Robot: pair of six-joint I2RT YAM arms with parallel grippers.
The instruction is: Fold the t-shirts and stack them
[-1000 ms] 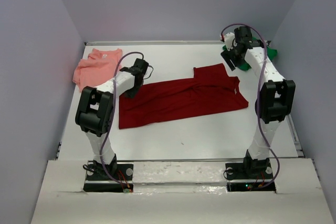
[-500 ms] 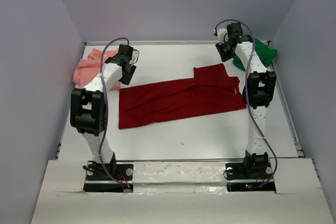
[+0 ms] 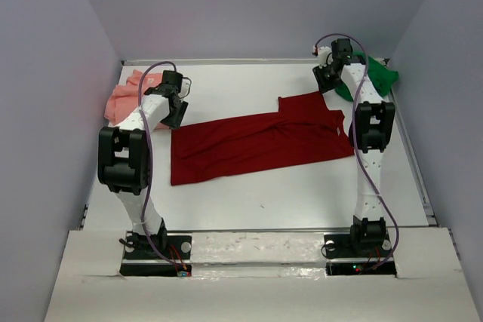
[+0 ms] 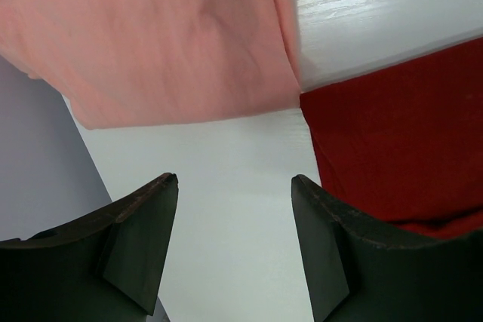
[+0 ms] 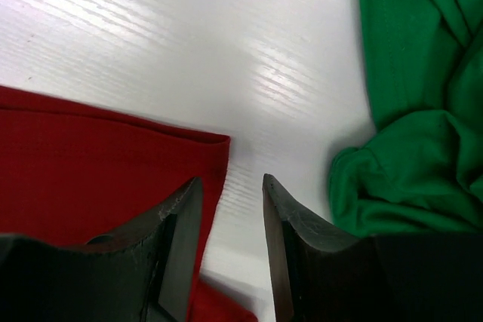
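**One high fixed view, two close wrist views**

The top camera sits high above the near side of the white table (image 3: pixel 302 194). It looks down and forward from far enough to hold the whole surface.

The left wrist camera looks down from very near, past the left gripper (image 4: pixel 234 186), at the far left part of the table. With the top view it shares the edge of the salmon pink t-shirt (image 4: pixel 151 35) and the left end of the dark red t-shirt (image 4: pixel 400 141).

The right wrist camera, equally near, looks past the right gripper (image 5: pixel 232 182) at the far right part. There it shares a corner of the dark red t-shirt and the green t-shirt (image 5: pixel 423 111).

The two wrist views have only the dark red t-shirt in common, at different ends.
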